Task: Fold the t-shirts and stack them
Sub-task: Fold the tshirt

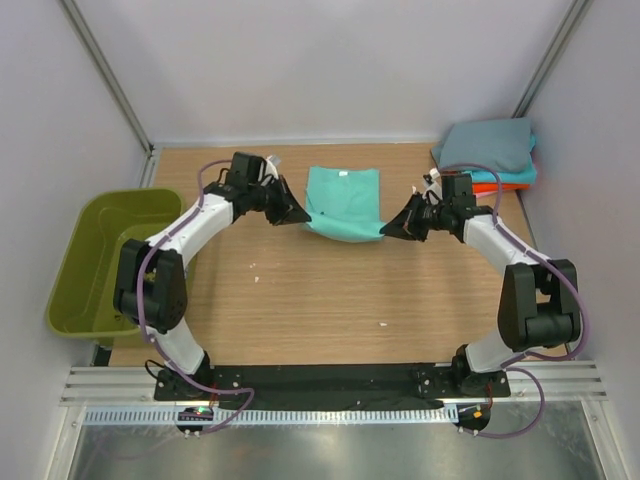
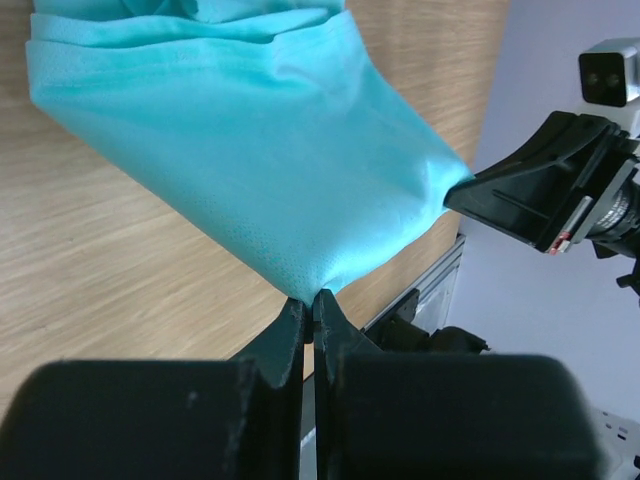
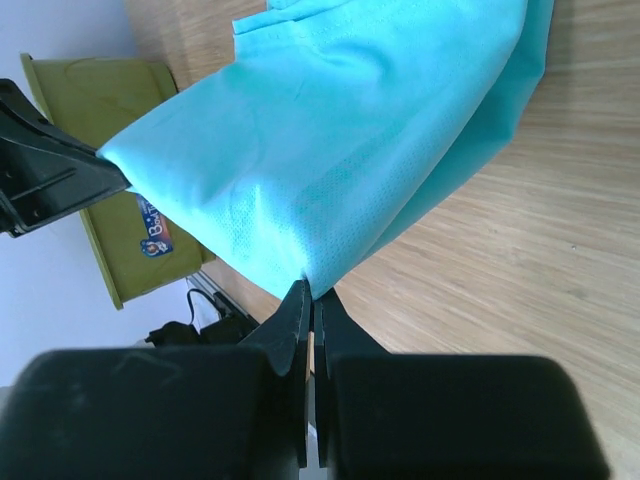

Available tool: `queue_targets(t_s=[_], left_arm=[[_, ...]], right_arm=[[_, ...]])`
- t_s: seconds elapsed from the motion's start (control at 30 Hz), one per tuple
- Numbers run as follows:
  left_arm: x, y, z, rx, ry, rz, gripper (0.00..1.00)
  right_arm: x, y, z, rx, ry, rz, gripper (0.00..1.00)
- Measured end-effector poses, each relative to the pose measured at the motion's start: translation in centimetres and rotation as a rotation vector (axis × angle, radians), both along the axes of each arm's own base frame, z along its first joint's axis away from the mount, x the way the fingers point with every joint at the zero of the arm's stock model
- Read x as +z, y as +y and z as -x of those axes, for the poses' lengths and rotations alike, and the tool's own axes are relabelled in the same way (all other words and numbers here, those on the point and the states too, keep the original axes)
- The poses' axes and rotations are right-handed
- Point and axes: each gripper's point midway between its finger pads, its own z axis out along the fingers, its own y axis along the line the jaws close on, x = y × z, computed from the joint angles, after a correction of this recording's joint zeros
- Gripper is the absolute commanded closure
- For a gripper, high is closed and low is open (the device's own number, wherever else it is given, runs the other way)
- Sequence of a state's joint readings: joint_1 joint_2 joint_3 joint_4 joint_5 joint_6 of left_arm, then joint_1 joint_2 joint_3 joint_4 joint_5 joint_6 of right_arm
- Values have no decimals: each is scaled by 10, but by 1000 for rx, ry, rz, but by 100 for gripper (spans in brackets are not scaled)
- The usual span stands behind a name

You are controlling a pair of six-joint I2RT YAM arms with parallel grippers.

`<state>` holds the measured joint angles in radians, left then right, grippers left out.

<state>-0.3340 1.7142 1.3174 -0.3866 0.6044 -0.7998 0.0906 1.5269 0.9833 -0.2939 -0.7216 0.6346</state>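
A wooden counter point(image 1: 320, 300) fills the view from above. An olive-green basket point(image 1: 90, 255) sits off its left edge. The left arm point(image 1: 190, 230) and right arm point(image 1: 495, 240) both reach toward the far middle of the counter.

In the far right corner lies a stack of folded t-shirts point(image 1: 488, 148), slate grey on top, with cyan and orange-red edges showing beneath. It probably sits there to keep the working space free.

The mint t-shirt point(image 1: 343, 198) is at the far centre, between the two arms. Its far part rests flat on the counter and its near edge is lifted and sagging slightly. The shirt's length runs near to far, with what looks like the collar end away from the robot. The lifted edge stretches left to right.

The left jaws are closed on the near left corner of the cloth, and the right jaws are closed on the near right corner. Holding both corners likely keeps the edge straight for a fold toward the far end.
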Motion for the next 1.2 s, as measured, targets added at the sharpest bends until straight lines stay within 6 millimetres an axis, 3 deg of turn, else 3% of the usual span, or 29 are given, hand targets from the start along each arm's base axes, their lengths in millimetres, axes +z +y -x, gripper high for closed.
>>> queue_targets(t_s=[0.13, 0.27, 0.33, 0.5, 0.53, 0.57, 0.6, 0.63, 0.7, 0.83, 0.97, 1.1, 1.2], left_arm=[[-15, 2, 10, -3, 61, -21, 100], [-18, -1, -2, -3, 70, -24, 100], [-15, -5, -23, 0, 54, -22, 100], [15, -15, -115, 31, -124, -2, 100], [20, -15, -136, 43, -176, -5, 90], [25, -15, -155, 55, -231, -13, 66], [27, -14, -171, 67, -280, -28, 33], [24, -11, -186, 86, -322, -52, 25], [16, -5, -205, 126, -360, -94, 13], [-9, 7, -218, 158, -375, -190, 11], [-15, 8, -214, 138, -377, -210, 12], [-21, 0, -202, 85, -363, -192, 14], [-24, -14, -192, 25, -354, -149, 14]], right_arm=[[-3, -1, 4, -1, 23, 4, 98], [5, 1, -9, -2, 12, 1, 99], [16, 3, -33, -4, -20, -3, 98], [59, 10, -136, -2, -208, -19, 99], [66, 12, -159, -2, -250, -23, 96], [71, 14, -182, -3, -292, -26, 73], [76, 16, -207, -5, -347, -26, 61], [75, 16, -222, -10, -377, -22, 47], [63, 15, -247, -21, -406, -3, 38], [25, 6, -250, -30, -345, 25, 34], [0, -6, -237, -34, -291, 46, 34], [-24, -24, -228, -44, -246, 71, 34], [-29, -42, -230, -54, -254, 92, 34]])
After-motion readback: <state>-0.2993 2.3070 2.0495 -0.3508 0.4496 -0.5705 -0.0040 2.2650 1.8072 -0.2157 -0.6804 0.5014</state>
